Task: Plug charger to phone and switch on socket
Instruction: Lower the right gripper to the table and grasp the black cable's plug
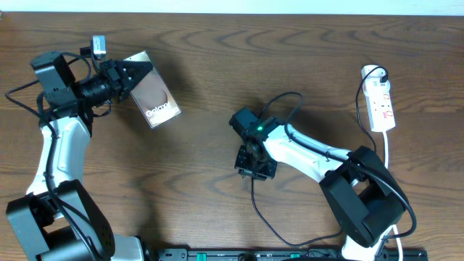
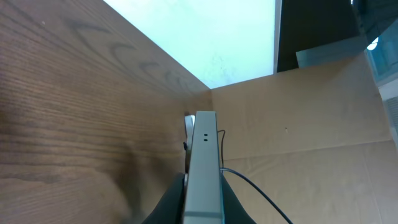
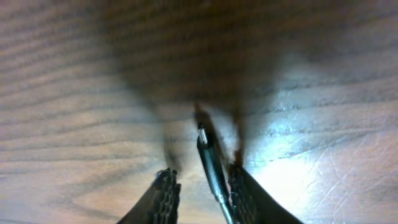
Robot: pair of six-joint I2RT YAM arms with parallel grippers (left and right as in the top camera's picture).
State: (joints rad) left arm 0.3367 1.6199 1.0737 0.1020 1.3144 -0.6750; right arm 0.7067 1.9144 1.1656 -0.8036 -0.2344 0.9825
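Found the left gripper [image 1: 129, 75] at the far left of the wooden table [image 1: 217, 43], clamped firmly on the phone [image 1: 154, 98] at one short end. Saw the brown-grey back with its white "Galaxy" lettering turned up toward the overhead camera, and from the left wrist only the thin pale edge with two small dots, standing between the dark fingers. Well to the right of the phone, noted the right gripper [image 1: 255, 163] pointing down close over the wood, its fingers [image 3: 166, 193] narrowly apart. Saw between them the metal plug tip of the charger [image 3: 210, 162], nearer one finger than the other; could not tell whether actually pinched. Traced the thin black cable from that gripper toward the table's near edge. Farthest right of the phone, well apart from both grippers, spotted the socket [image 1: 380, 98] lying flat, with red switch marks and a white cord [image 1: 388, 156] trailing toward the near edge.
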